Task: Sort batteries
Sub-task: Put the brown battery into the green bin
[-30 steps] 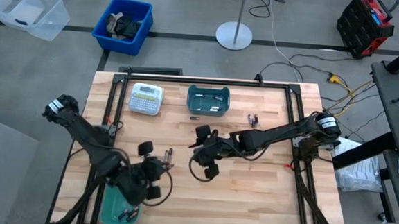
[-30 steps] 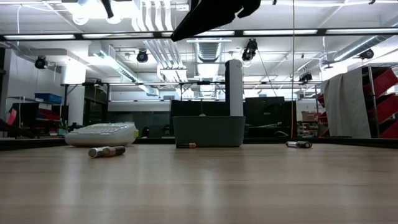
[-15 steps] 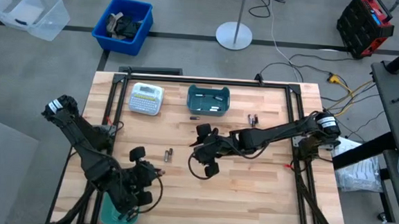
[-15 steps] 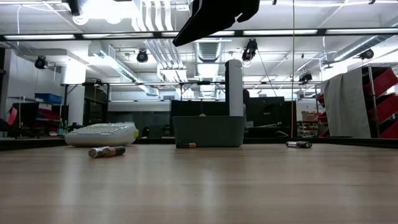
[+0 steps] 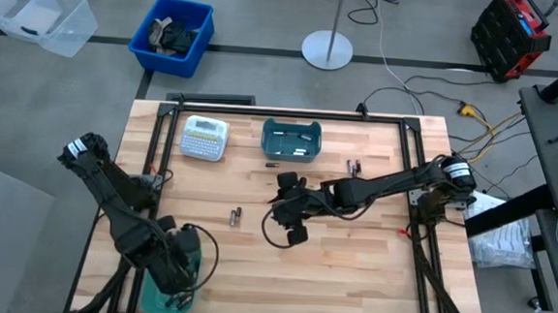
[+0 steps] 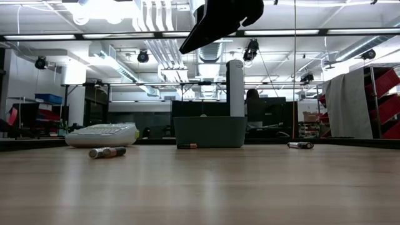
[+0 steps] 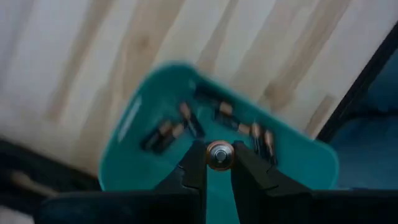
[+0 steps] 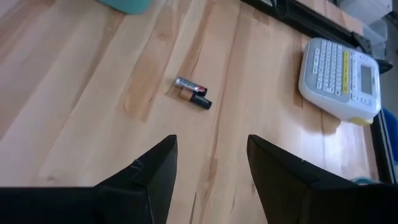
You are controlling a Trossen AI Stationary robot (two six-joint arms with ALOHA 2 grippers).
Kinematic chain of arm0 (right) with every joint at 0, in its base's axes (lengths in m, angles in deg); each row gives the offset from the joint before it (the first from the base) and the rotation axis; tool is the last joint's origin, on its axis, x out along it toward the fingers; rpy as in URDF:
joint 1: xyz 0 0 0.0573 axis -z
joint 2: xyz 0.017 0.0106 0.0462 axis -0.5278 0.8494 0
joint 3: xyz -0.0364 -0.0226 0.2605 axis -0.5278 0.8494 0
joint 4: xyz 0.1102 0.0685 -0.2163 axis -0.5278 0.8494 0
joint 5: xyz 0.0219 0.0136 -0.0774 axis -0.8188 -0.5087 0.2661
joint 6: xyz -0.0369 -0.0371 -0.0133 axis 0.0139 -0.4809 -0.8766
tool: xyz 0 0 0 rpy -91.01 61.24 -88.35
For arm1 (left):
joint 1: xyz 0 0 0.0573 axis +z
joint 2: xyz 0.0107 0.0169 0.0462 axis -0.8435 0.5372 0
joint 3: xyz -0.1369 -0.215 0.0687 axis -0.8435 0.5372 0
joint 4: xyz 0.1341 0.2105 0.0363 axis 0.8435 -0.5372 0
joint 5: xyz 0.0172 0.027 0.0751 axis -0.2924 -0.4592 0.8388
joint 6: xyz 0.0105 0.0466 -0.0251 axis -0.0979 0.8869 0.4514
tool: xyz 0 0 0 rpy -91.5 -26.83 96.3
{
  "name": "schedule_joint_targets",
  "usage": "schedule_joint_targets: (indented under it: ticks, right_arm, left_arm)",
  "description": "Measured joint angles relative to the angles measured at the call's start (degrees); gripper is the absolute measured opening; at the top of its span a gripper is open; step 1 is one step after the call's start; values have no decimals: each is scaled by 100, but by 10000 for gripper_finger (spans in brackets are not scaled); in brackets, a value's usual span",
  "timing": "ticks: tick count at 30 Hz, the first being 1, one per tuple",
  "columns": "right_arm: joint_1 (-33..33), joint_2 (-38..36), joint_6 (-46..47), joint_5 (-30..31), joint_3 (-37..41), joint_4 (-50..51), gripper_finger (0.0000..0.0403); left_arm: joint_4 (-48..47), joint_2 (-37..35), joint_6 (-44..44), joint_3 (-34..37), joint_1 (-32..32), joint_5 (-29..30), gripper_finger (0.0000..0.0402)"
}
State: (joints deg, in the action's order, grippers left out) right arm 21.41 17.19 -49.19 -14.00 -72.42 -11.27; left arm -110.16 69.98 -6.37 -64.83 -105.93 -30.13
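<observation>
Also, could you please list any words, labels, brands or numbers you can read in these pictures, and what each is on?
No text can be read.
Label maker: its keys and screen show, but the print is too small.
Batteries: wrappers too small to read.
Teal bin: no label visible.

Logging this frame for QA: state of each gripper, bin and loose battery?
Left gripper: shut on battery, above near bin.
Right gripper: open, empty, mid-table.
Near bin: holds several batteries.
Far bin: upright, batteries inside.
Battery pair: loose on table, touching.
Label maker: lying flat, untouched.
</observation>
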Motion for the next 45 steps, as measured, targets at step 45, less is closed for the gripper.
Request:
schedule_joint_targets:
  ticks: [45]
  right_arm:
    - [1495,-9,168,-49,564,663,171]
  left_arm:
    - [-270,-357,2679,840,1039,4240,116]
